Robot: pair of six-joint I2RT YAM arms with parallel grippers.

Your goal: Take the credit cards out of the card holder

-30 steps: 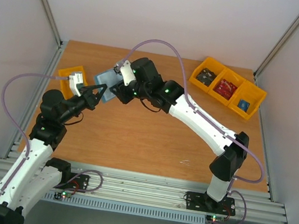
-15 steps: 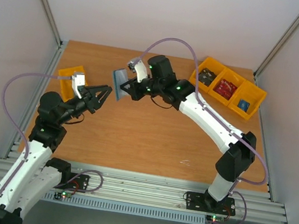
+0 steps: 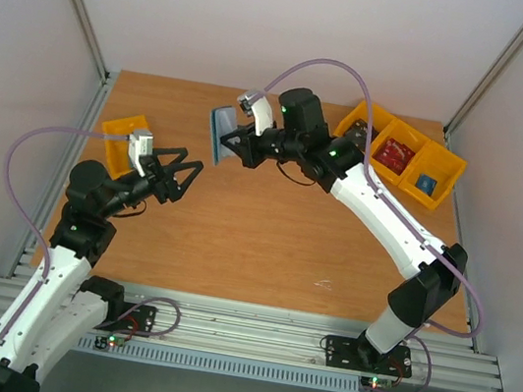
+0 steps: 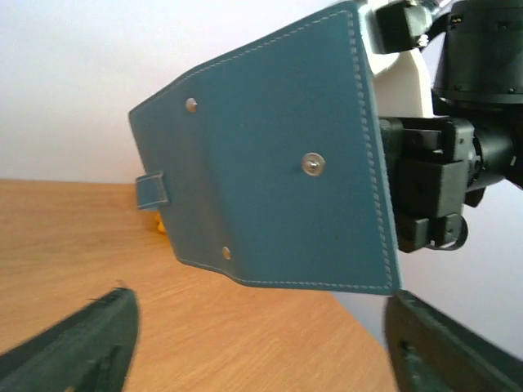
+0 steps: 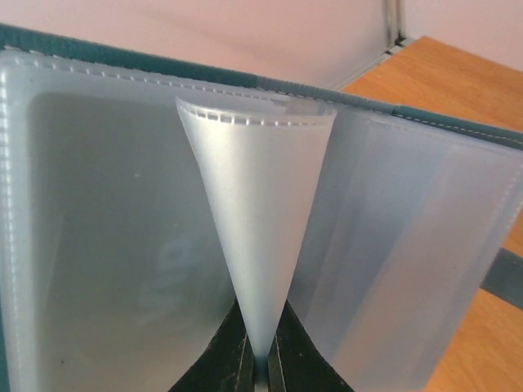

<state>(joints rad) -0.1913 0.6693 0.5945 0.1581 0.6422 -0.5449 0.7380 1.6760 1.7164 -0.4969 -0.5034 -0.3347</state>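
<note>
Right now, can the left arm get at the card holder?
Probably yes: left gripper stands open, facing the card holder, which the right gripper holds up above the table; nothing shows between them.

bright even light, faint glare on the card holder [image 5: 106, 229], left gripper [image 4: 257, 327] blurred up close

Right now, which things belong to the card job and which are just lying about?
Job: card holder, pinched by one clear sleeve in the right tool; left tool, open; no cards visible.
Lying about: yellow triple bin with small items, far right; yellow bin, far left.
</note>
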